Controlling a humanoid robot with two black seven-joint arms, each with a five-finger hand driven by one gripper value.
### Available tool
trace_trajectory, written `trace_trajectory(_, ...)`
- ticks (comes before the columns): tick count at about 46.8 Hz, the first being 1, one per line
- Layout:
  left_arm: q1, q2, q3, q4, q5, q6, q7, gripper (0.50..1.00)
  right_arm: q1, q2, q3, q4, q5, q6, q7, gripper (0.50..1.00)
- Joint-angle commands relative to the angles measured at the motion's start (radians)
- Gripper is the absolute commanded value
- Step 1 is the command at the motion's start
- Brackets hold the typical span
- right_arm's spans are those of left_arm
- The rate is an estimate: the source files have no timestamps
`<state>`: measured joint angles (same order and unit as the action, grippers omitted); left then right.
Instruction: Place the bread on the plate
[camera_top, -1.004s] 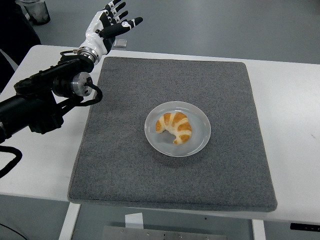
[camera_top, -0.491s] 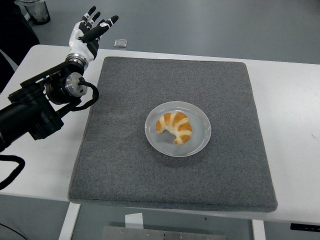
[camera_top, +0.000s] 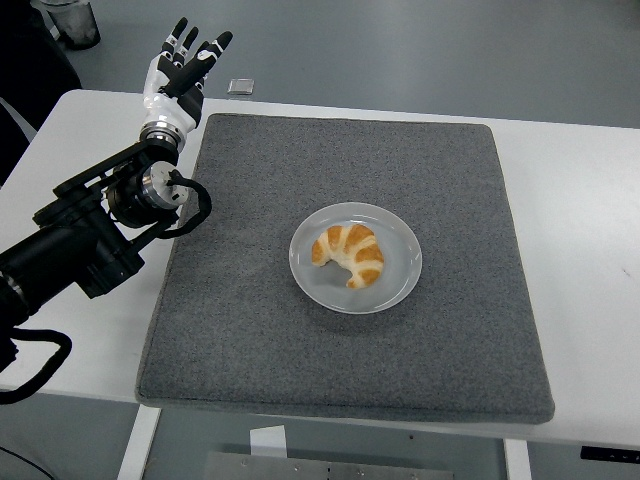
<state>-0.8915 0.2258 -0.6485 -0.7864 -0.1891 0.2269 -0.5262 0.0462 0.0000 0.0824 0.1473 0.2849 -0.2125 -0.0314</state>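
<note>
bread: lying on plate | plate: middle of grey mat | left hand: fingers spread wide, empty, over table's far left corner

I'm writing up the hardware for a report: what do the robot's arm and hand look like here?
Only the left arm shows: boxy matte-black links, a round silver joint near the wrist, and a black cable looping beside it. The left hand has a white palm shell and five fingers in black with white segments.

grey mat on white table, dark container beyond
</note>
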Motion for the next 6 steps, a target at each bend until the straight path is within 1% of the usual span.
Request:
trace_trajectory(1, 0.002, 0.000, 0.000, 0.001, 0.000, 0.002, 0.000, 0.996, 0.001, 0.000, 0.002, -0.002, 0.005, -0.002, -0.002, 0.952)
trace_trajectory(6, 0.009, 0.000, -0.016, 0.001, -0.001, 0.003, 0.000, 0.996, 0.003, 0.000, 0.003, -0.002, 0.013, -0.002, -0.004, 0.952)
